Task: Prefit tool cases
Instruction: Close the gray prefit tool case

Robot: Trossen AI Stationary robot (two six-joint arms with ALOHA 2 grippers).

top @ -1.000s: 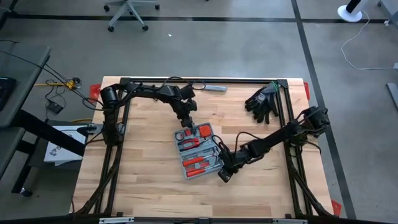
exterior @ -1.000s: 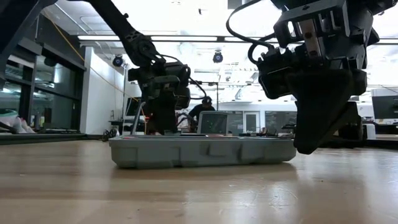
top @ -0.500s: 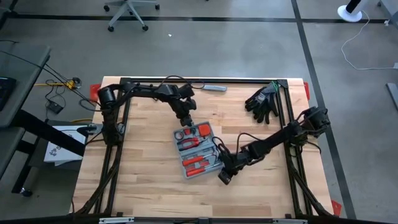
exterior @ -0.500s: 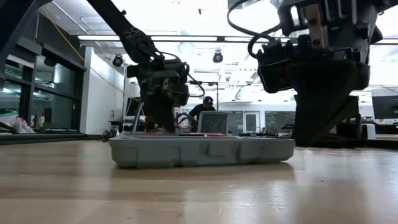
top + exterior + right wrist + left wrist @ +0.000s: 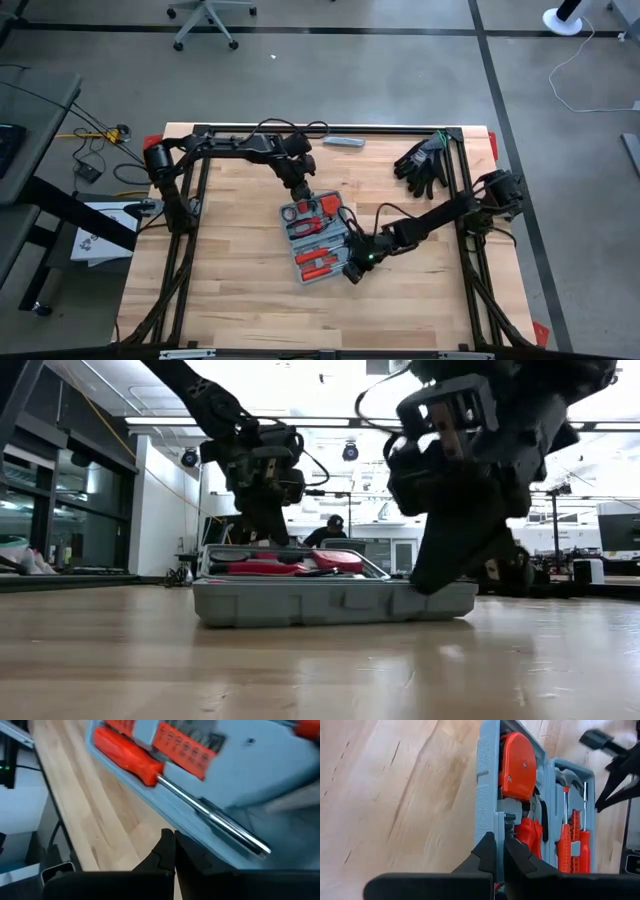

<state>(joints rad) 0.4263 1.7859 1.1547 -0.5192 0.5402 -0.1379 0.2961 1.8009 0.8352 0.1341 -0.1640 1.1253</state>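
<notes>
In the low view, tool case (image 5: 335,601) tilts, unlike from above.

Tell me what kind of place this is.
Likely a robotics lab or workshop: a wooden worktable with two mounted arms on a concrete floor, an office chair behind, and glass partitions and overhead lights in the low view.

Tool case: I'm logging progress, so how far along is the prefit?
Done: the tool case lies open, red-handled tools seated in its recesses. In hand: the left tool, shut, grips its far edge; the right tool, shut, presses its near corner. Left: closing it.
</notes>
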